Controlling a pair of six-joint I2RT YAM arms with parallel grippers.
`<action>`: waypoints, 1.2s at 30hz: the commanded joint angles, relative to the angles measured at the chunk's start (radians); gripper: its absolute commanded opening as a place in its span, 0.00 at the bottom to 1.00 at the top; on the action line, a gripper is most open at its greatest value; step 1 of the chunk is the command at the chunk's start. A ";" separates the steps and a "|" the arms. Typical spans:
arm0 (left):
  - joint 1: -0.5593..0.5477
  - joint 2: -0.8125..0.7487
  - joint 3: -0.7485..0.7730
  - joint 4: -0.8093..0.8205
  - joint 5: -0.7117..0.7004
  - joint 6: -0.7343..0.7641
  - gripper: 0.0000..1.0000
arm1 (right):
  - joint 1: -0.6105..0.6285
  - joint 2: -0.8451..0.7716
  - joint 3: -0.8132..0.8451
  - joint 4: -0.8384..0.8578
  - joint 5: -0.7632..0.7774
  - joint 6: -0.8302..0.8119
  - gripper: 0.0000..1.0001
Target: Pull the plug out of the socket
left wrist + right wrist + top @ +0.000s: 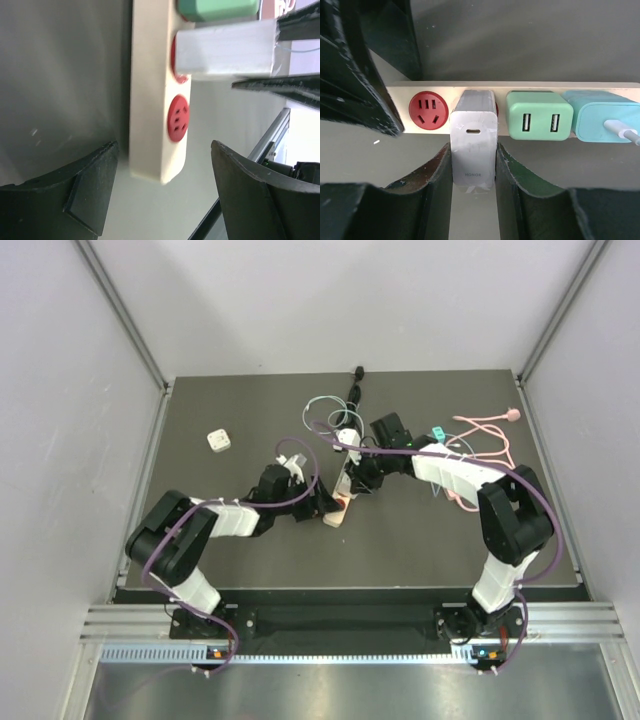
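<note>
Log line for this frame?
right gripper: shut on white charger | charger: plugged into power strip | left gripper: open, straddling strip end | pull: not yet done

Cream power strip looks smooth plastic; white plug is satin plastic; table is matt, dark.

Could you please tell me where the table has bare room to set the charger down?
The near mat between the left arm and right arm is bare, as is the far left corner beyond the white cube. Around the power strip and the cables behind it, it is crowded.
</note>
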 commanded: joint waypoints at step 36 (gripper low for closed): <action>-0.029 0.075 0.050 0.331 0.101 -0.242 0.81 | -0.137 -0.127 -0.085 0.136 -0.329 0.162 0.00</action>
